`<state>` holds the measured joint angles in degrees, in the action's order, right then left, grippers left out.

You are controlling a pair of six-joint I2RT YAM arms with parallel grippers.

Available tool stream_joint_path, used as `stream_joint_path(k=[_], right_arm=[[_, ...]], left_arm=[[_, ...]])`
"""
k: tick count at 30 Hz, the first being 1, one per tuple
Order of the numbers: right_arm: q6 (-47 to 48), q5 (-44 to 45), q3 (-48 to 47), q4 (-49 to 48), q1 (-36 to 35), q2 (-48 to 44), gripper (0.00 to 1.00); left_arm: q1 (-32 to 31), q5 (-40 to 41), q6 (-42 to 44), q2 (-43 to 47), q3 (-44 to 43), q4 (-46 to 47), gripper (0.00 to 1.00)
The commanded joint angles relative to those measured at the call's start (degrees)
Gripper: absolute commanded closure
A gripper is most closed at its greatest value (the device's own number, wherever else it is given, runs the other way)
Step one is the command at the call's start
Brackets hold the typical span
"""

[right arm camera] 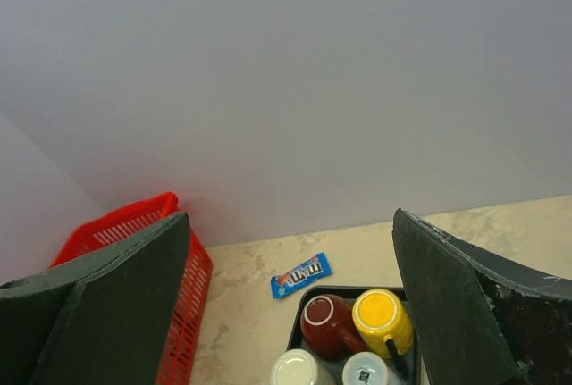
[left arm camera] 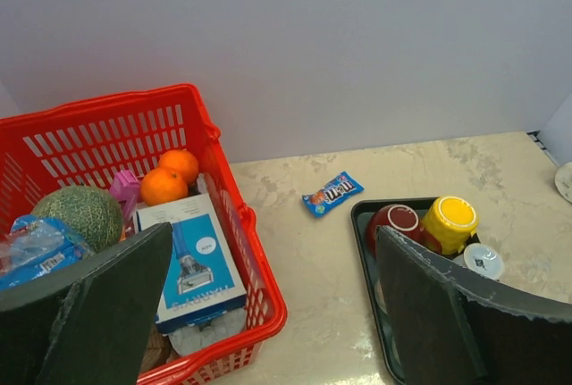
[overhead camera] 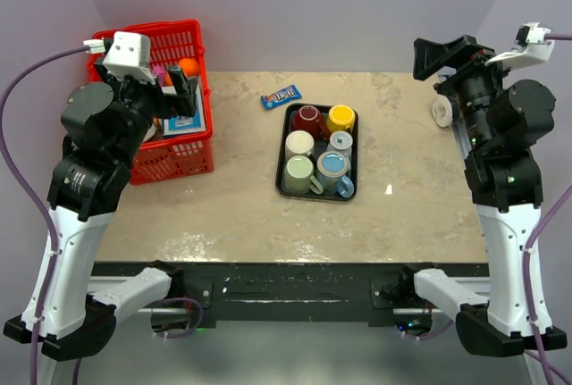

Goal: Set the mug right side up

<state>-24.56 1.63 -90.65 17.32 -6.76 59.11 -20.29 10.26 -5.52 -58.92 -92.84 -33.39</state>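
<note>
A black tray [overhead camera: 279, 184] in the middle of the table holds several mugs. The dark red mug [overhead camera: 308, 120], the yellow mug [overhead camera: 340, 118] and the white mug [overhead camera: 299, 144] stand upside down, bases up. In the right wrist view the red mug [right arm camera: 323, 318] and yellow mug [right arm camera: 380, 313] show their bottoms. A pale green mug [overhead camera: 298, 172] and a blue mug [overhead camera: 333, 168] fill the near row; I cannot tell which way up they stand. My left gripper [overhead camera: 185, 90] hangs open above the red basket. My right gripper [overhead camera: 438, 56] is open, raised at the far right. Neither holds anything.
A red basket [overhead camera: 192, 157] at the left holds oranges [left arm camera: 170, 178], a melon [left arm camera: 80, 213] and a blue razor box [left arm camera: 189, 260]. A blue candy packet [overhead camera: 281, 96] lies behind the tray. A white round object [overhead camera: 441, 110] sits at the table's right edge.
</note>
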Motion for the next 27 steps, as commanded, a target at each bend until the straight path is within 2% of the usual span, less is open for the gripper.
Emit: stream_joint_path(k=[1, 4, 7, 10, 14, 18, 27], right_arm=[[0.29, 1.73, 0.04, -0.19, -0.27, -1.72, 0.01], [3.89, 1.45, -4.52, 5.51, -0.18, 1.00, 0.01], [5.65, 1.54, -6.55, 9.48, -0.27, 2.85, 0.01], [7.94, -1.53, -8.04, 13.95, -0.27, 5.56, 0.01], [9.70, -11.01, -7.97, 20.90, -0.27, 8.74, 0.01], [9.61, -11.73, -1.04, 18.63, -0.18, 6.37, 0.01], [9.97, -9.54, 0.65, 20.29, -0.18, 6.01, 0.01]], left_arm=[[0.34, -1.99, -1.25, 2.22, 1.25, 1.83, 0.01], [0.34, -6.46, -0.73, 3.10, 2.39, 2.98, 0.01], [0.34, -6.13, -0.37, 2.23, 2.75, 1.84, 0.01], [0.34, -6.13, -0.37, 1.44, 3.80, 2.10, 0.01], [0.34, -4.99, -0.98, 0.38, 5.56, 4.02, 0.01], [0.34, -5.77, -1.42, -0.23, 6.62, 5.96, 0.01], [0.26, -12.00, -1.07, -1.11, 7.94, 7.81, 0.01]])
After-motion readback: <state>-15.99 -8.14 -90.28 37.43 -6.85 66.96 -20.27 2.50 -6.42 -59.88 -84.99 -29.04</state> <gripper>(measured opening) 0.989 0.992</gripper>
